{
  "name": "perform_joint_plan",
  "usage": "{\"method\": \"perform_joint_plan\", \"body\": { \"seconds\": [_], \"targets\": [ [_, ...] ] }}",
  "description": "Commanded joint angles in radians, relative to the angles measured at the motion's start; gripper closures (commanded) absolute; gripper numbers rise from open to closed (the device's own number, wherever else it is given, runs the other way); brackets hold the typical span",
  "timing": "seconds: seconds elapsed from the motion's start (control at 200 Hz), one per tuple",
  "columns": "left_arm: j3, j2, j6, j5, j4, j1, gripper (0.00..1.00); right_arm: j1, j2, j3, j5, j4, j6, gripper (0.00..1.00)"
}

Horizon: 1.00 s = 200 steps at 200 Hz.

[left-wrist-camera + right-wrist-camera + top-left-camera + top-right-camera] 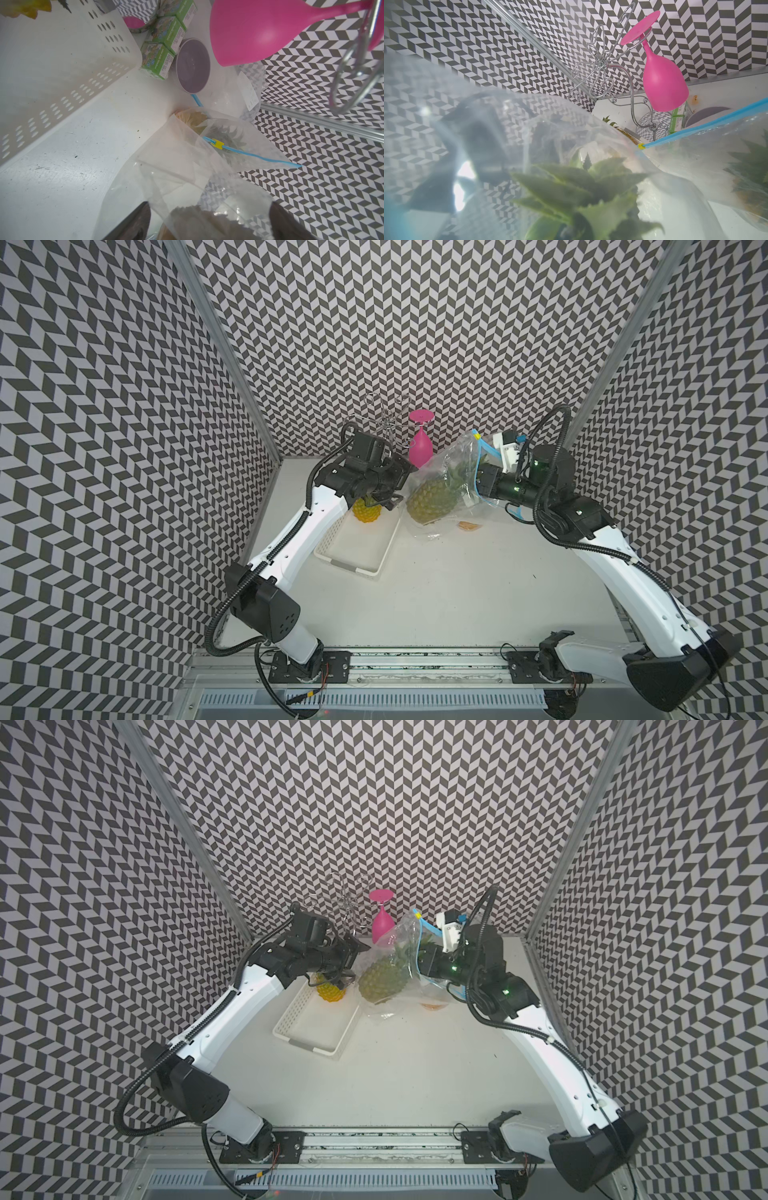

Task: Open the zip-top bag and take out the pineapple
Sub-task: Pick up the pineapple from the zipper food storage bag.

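Two pineapples show in both top views. The big pineapple [430, 499] hangs inside the clear zip-top bag [457, 464] above the table [457, 593]. A small yellow pineapple [366, 512] sits in the white basket [359, 545], half covered by the left arm. The right gripper [481, 481] is at the bag's mouth, but plastic and leaves hide its fingers in every view, so I cannot tell whether they are apart or pinching anything. The left gripper [209, 204] hangs just beside the bag, its fingers [135, 222] spread wide with loose plastic between them; only their ends show. The yellow slider [217, 143] sits on the blue zip strip, and whether the mouth is open is hard to make out. Print on the green cartons [158, 58] and a white sticker [249, 93] is too blurred to read.
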Motion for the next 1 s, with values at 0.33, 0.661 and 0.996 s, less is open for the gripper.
{"method": "perform_joint_plan", "body": {
  "seconds": [0.33,0.661,0.996],
  "targets": [
    [0.055,-0.011,0.137,-0.206,-0.112,0.03,1.0,-0.051,-0.061,0.04,-0.095,0.199,0.035,1.0],
    [0.03,-0.061,0.206,-0.349,-0.18,0.074,1.0,-0.178,-0.092,0.08,-0.137,0.213,0.066,1.0],
    [0.034,-0.081,0.236,-0.443,-0.221,0.072,1.0,-0.311,-0.122,0.111,-0.143,0.32,0.247,1.0]
  ]
}}
